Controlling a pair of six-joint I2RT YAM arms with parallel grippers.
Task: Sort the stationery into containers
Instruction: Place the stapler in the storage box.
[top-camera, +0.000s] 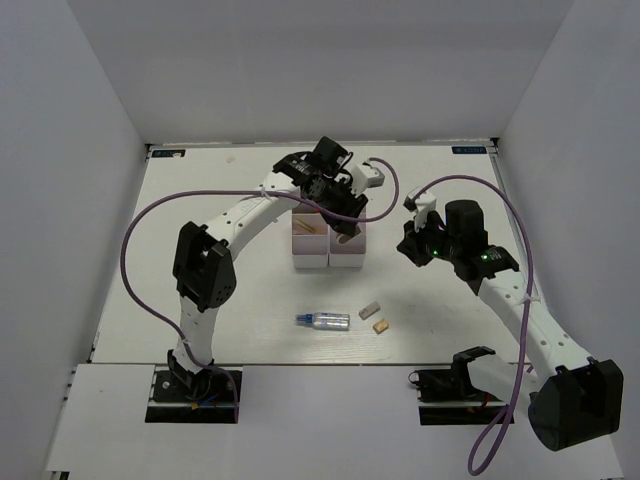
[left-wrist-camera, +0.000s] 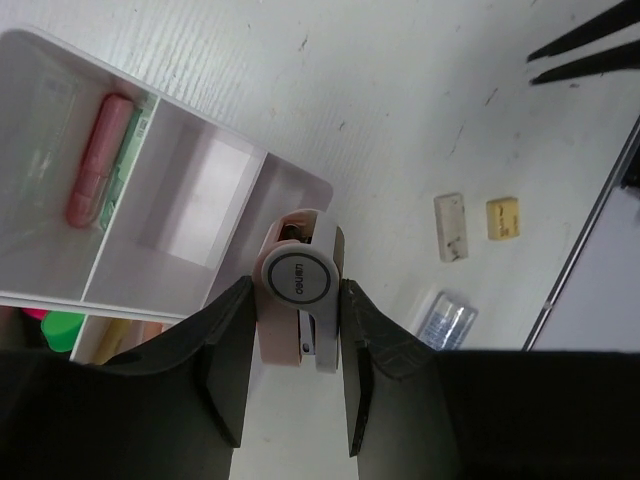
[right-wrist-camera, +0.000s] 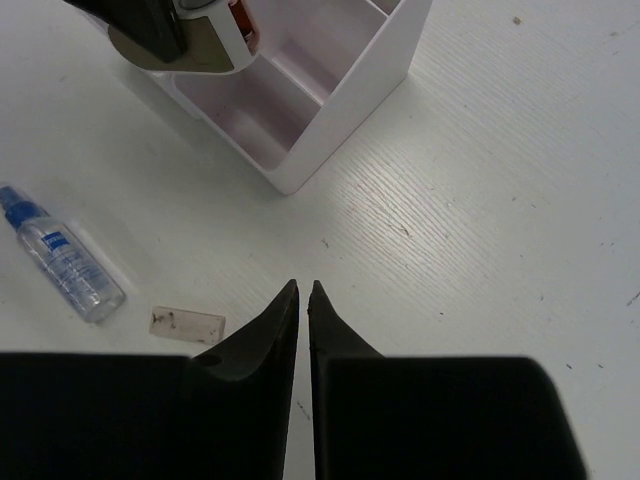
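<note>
The containers (top-camera: 310, 258) already hold several pieces — a pink stick (left-wrist-camera: 95, 160) among them. The left gripper (left-wrist-camera: 298, 300) pinches a pink stapler (left-wrist-camera: 302, 272) beside a box corner; the right gripper (right-wrist-camera: 303, 295) is pressed together, empty. Left on the table (top-camera: 200, 330) — the tube (top-camera: 326, 320), two erasers (top-camera: 370, 311).

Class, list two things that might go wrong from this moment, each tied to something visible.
1. The left gripper holds the pink-and-white stapler beside a corner of the box; released here, it may drop outside.
2. The shut right gripper hovers near the same box and might knock it.
</note>
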